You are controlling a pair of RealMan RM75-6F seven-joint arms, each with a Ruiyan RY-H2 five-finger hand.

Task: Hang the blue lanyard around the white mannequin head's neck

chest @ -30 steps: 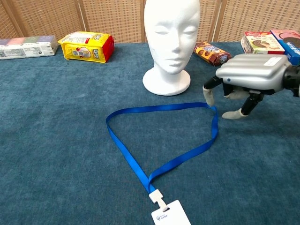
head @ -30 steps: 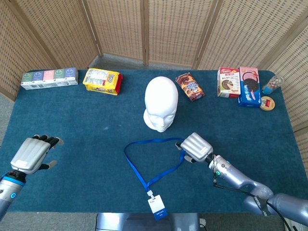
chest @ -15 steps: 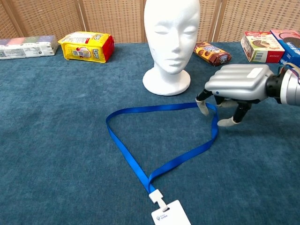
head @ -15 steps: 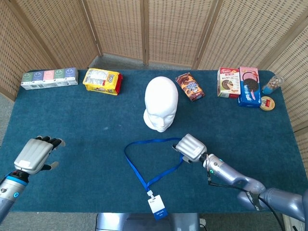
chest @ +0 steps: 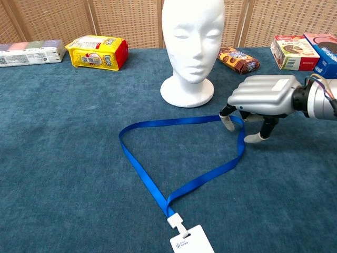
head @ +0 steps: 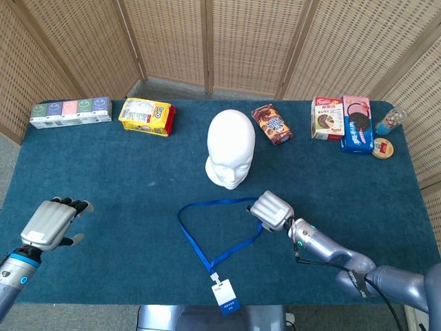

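Over lanyard (chest: 158, 174) corner, right hand (chest: 260, 97) palm-down, fingers curled

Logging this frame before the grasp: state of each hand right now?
Left hand: open, holds nothing, away from the lanyard.
Right hand: fingertips down at the blue lanyard corner; whether it grips the strap yet cannot be told.

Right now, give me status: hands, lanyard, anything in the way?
Right hand over lanyard's far corner, fingers at the strap, no grip confirmed. Left hand open, idle. Lanyard flat on table, mannequin head bare. Nothing between them.
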